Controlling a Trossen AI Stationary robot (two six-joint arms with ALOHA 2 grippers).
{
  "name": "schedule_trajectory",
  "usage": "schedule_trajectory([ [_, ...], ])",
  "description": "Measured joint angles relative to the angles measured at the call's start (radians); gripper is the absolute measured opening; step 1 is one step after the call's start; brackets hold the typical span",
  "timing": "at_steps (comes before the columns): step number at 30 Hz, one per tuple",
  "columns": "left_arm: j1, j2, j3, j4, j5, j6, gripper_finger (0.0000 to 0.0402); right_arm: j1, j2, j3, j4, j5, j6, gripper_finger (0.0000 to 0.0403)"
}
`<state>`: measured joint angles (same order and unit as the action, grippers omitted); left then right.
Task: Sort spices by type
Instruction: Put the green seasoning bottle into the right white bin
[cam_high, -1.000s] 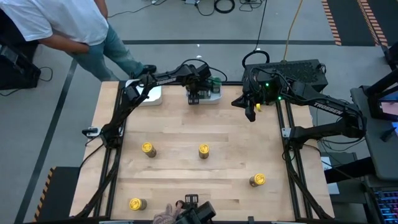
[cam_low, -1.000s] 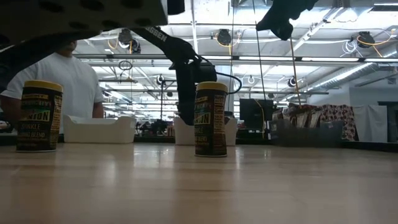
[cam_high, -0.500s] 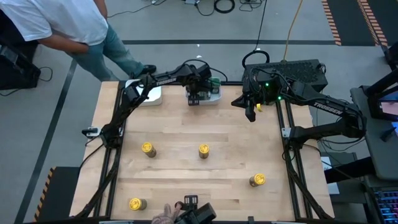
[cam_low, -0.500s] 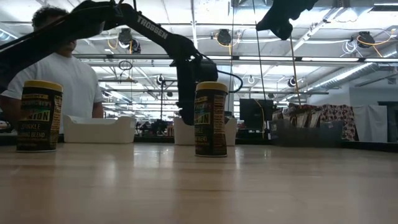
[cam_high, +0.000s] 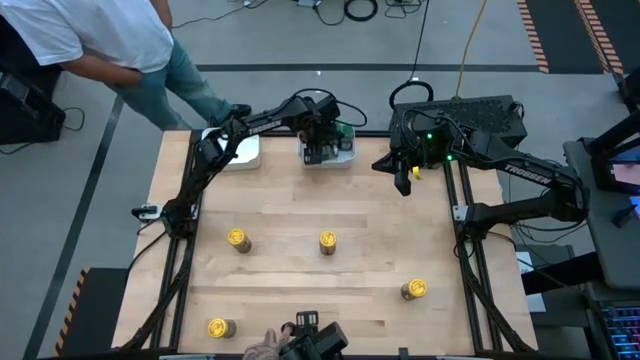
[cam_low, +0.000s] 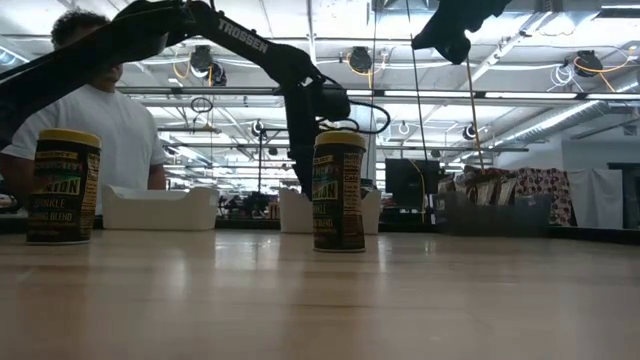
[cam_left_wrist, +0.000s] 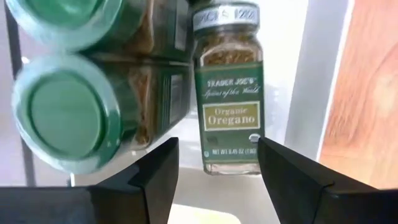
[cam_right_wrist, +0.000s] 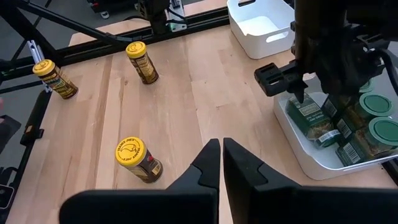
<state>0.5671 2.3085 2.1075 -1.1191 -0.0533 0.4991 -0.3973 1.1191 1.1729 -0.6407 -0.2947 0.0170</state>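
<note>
Grey floor (cam_high: 300, 40), ceiling lights (cam_low: 585, 62)

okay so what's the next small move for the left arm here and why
Probably lift the left pincer clear of the white tray: it hangs open and empty over the green-lidded oregano jars there, while four yellow-lidded jars wait on the table.

A pale, smooth wooden counter (cam_high: 320, 205) is seen; the tray (cam_right_wrist: 311, 152) looks glossy white plastic, the jars (cam_left_wrist: 227, 81) clear glass.

2 yellow-lidded jars (cam_low: 339, 191) upright on table (cam_low: 320, 300), white trays (cam_low: 160, 208) behind
</note>
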Motion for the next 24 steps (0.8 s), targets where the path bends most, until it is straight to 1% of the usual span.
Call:
schedule_trajectory([
  [3, 0.008, 0.0, 0.0, -0.008, 0.027, -0.026, 0.0219, 0.0, 0.0, 0.0, 0.0, 0.0, 0.0, 0.0],
  [9, 0.009, 0.0, 0.0, -0.035, 0.03, -0.057, 0.0225, 0.0, 0.0, 0.0, 0.0, 0.0, -0.001, 0.0],
  [11, 0.008, 0.0, 0.0, -0.042, 0.031, -0.075, 0.0238, 0.0, 0.0, 0.0, 0.0, 0.0, -0.002, 0.0],
  [14, 0.008, 0.0, -0.001, -0.043, 0.03, -0.102, 0.0268, 0.0, 0.0, 0.0, 0.0, 0.0, -0.003, 0.0],
  [19, 0.011, 0.0, -0.001, -0.033, -0.007, -0.101, 0.0319, 0.0, 0.0, 0.0, 0.0, 0.0, -0.003, 0.0],
  [21, 0.013, 0.0, -0.001, -0.03, 0.001, -0.09, 0.0328, 0.0, 0.0, 0.0, 0.0, 0.0, -0.003, 0.0],
  [24, 0.015, 0.0, -0.009, -0.013, 0.012, -0.075, 0.0331, 0.0, 0.0, 0.0, 0.0, 0.0, -0.003, 0.0],
])
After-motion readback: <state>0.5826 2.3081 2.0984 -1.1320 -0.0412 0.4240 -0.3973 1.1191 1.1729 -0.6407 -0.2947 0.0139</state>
